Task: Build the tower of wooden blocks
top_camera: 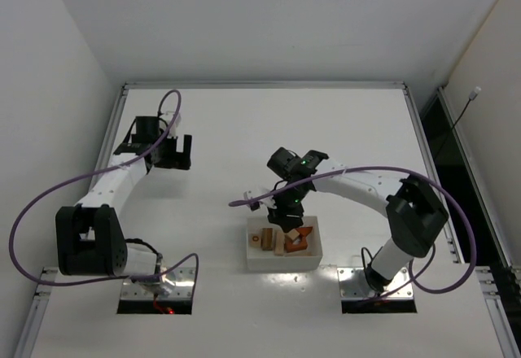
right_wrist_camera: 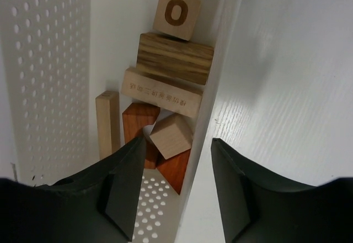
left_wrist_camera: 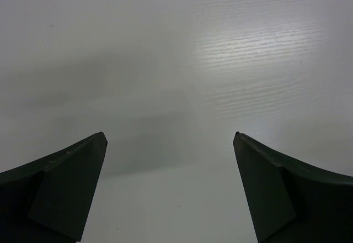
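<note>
Partly open, the right claw [right_wrist_camera: 176,140] straddles a wall of the white bin [right_wrist_camera: 49,61] holding the jumbled wooden blocks [right_wrist_camera: 174,58], plain only in its wrist view, at lower centre overhead; the left claw [left_wrist_camera: 168,137], spread wide, hangs upper left.

Bin [top_camera: 281,262] sits on table [top_camera: 326,130], near edge, btwn arm bases, closer to R. Wood blocks [top_camera: 285,239] lie piled in bin. R gripper [right_wrist_camera: 175,149] straddles bin wall; L gripper [top_camera: 173,154] well apart, far left.
</note>
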`<move>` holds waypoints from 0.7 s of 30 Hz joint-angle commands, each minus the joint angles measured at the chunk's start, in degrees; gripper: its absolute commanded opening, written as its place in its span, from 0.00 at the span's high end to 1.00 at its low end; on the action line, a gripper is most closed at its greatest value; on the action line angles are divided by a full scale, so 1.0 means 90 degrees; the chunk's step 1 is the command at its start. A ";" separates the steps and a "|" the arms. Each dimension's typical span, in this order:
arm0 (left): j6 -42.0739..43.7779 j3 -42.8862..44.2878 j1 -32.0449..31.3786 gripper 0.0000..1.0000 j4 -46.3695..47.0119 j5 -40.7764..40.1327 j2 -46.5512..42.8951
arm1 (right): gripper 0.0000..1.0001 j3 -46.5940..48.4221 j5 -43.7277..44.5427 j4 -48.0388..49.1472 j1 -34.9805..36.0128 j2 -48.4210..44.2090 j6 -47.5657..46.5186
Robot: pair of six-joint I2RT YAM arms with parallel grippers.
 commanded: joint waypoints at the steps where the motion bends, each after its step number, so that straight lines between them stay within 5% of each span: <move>1: 0.0055 0.0226 0.0058 0.00 0.0059 -0.0083 0.0084 | 0.54 -0.0255 -0.0059 0.0378 0.0048 -0.0005 0.0106; 8: 0.0055 0.0157 0.0058 0.00 0.0176 -0.0151 0.0142 | 0.72 -0.0695 0.0077 0.0798 0.0048 -0.0063 0.0301; 12: 0.0055 0.0157 0.0058 0.00 0.0177 -0.0151 0.0201 | 1.00 -0.0754 0.0195 0.1004 0.0048 -0.0063 0.0447; 18: -0.0013 0.0157 0.0058 0.00 0.0177 -0.0151 0.0259 | 1.00 -0.0754 0.0654 0.1316 -0.0010 -0.0355 0.0721; 21: -0.0266 0.0157 0.0058 0.00 0.0244 -0.0307 0.0201 | 1.00 -0.0813 0.1822 0.1979 -0.0010 -0.0716 0.1539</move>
